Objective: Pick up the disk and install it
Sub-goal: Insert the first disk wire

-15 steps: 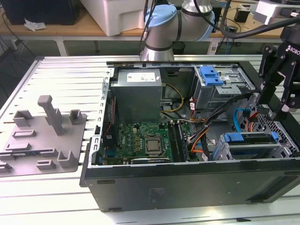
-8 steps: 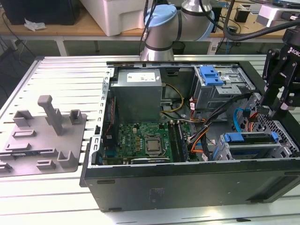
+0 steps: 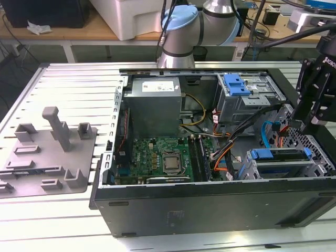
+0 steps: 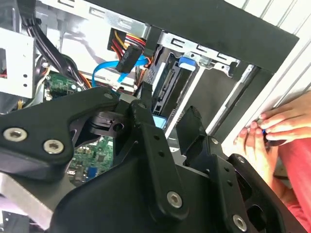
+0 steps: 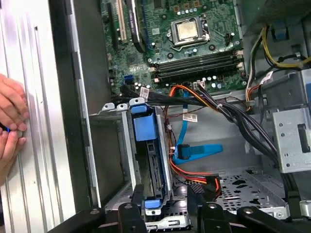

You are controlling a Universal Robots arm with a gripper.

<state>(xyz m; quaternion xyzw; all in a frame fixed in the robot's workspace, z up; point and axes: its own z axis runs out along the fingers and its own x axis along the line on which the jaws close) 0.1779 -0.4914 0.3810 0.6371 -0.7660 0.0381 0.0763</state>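
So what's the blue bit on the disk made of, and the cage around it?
The disk has a blue frame that looks like matte moulded plastic. The cage looks like thin grey sheet metal, with folded edges.

Saw a slotted aluminium table (image 3: 68,89) carrying an open black computer case (image 3: 199,215) on its side; found a grey fixture plate (image 3: 47,157) lying at the exterior view's left.

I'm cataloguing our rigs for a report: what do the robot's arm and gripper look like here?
The arm has rounded silver-grey segments with light-blue joint caps, and a thin dark cable runs near it. The gripper is matte black, built of angular linked bars joined by silver screws, with small white print on its body in the exterior view.
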